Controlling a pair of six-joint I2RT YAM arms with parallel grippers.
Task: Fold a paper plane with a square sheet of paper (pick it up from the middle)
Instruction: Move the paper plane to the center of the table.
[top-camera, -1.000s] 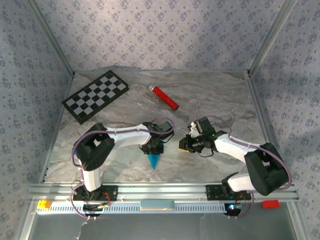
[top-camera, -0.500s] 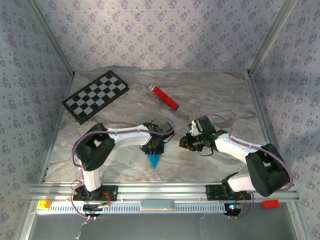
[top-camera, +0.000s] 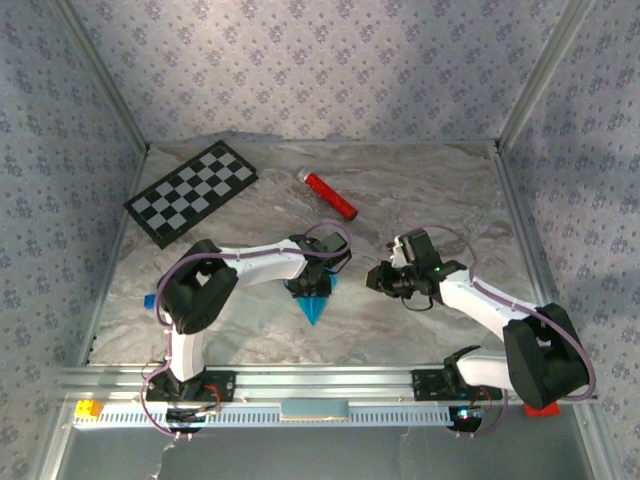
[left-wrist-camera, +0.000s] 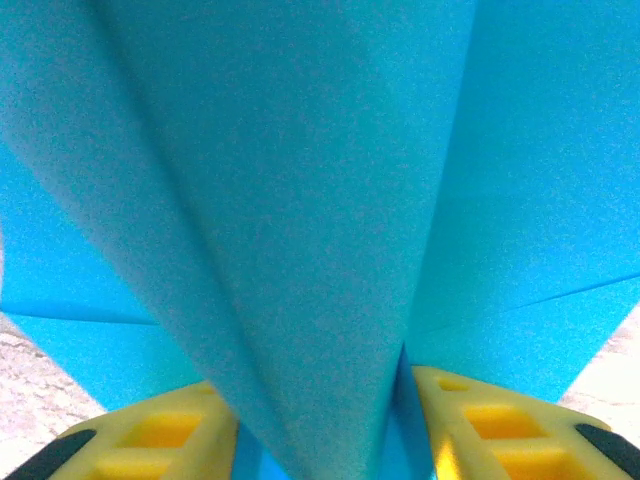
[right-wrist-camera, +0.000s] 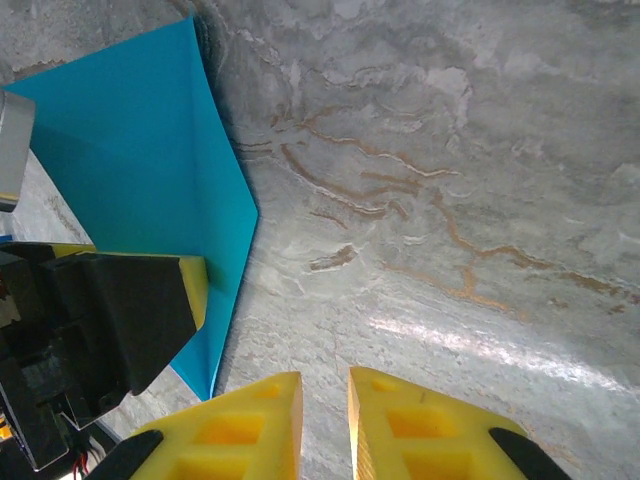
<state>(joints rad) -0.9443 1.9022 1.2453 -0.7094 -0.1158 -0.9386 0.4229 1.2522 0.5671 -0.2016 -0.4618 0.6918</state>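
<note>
Mid-table, the left end effector (top-camera: 311, 290) straddles the paper plane (top-camera: 314, 308) unclenched; the right end effector (top-camera: 376, 278), beside, nearly clenched, empty.

— Where do we find the paper plane (top-camera: 314, 306)?
— On the desk (top-camera: 420, 190), near its middle, nose toward our bases, under the left gripper (top-camera: 312, 287).
— And the right gripper (top-camera: 378, 277)?
— Just right of it, apart. Behind both lies the cylinder (top-camera: 330, 195); the checkerboard (top-camera: 190, 191) sits far left.

Rear of the paper plane (top-camera: 314, 306) under the left gripper (top-camera: 311, 287); close-up edges cropped.
</note>
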